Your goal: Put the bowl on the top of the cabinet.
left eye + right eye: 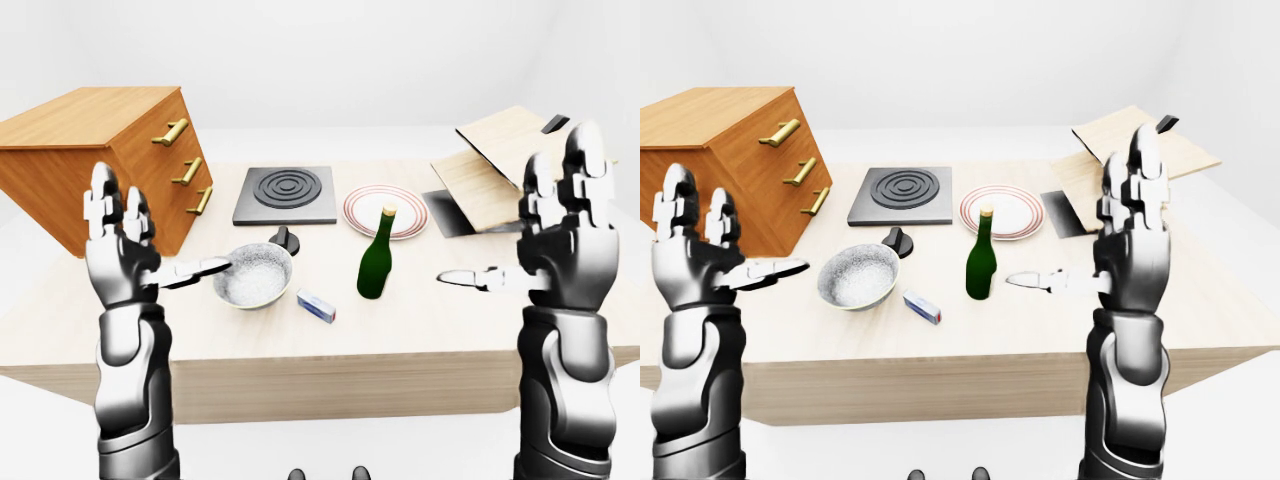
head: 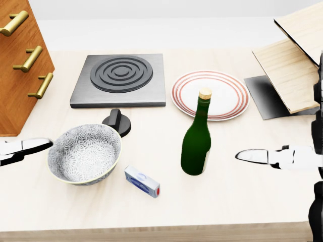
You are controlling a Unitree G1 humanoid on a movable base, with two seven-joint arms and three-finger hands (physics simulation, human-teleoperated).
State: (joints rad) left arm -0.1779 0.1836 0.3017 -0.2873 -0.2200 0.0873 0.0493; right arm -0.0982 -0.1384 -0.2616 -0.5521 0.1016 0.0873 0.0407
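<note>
The grey patterned bowl (image 2: 85, 154) stands upright on the pale table, low and left in the head view. The wooden cabinet (image 1: 100, 160), with brass drawer handles, stands on the table's left end; its flat top (image 1: 90, 115) is bare. My left hand (image 1: 160, 232) is raised, open, to the left of the bowl, and its thumb (image 2: 22, 147) points toward the rim without touching it. My right hand (image 1: 510, 215) is raised, open, at the right, past the bottle, and holds nothing.
A green bottle (image 2: 196, 141) stands right of the bowl. A small blue-white box (image 2: 142, 181) lies below them. A black knob (image 2: 117, 122), a dark hob (image 2: 120, 79) and a red-rimmed plate (image 2: 210, 94) lie above. Wooden boards (image 2: 292, 65) lean at the right.
</note>
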